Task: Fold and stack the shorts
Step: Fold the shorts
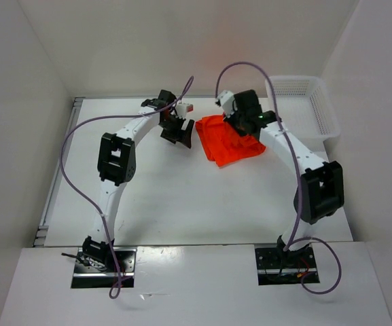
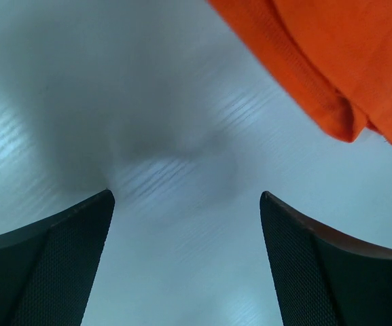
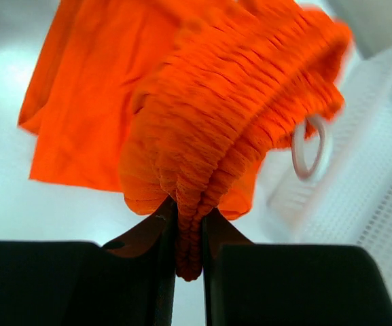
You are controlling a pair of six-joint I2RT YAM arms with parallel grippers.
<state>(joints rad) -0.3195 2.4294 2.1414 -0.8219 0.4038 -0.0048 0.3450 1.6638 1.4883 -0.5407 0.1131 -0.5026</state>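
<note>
While the right gripper (image 3: 189, 227) pinches the shorts (image 1: 228, 144) by their waistband (image 3: 236, 122), far on the table (image 1: 182, 197) left of the basket (image 1: 311, 109), the left gripper (image 2: 185, 204) hovers spread just left of them.

The right claw (image 3: 189, 231), its two black fingers (image 3: 284, 285) pressed together on the gathered elastic waistband (image 3: 243, 115) of the orange shorts (image 3: 114, 102); a narrow ridge of bunched fabric shows between the fingers. Above the claw the waistband rises in ribbed folds. Up and left of the claw, smooth leg fabric spreads in front of the white counter (image 3: 19, 204). Up and right of the claw, a white drawstring loop (image 3: 309, 146) dangles before the white mesh basket (image 3: 379, 170).
</note>
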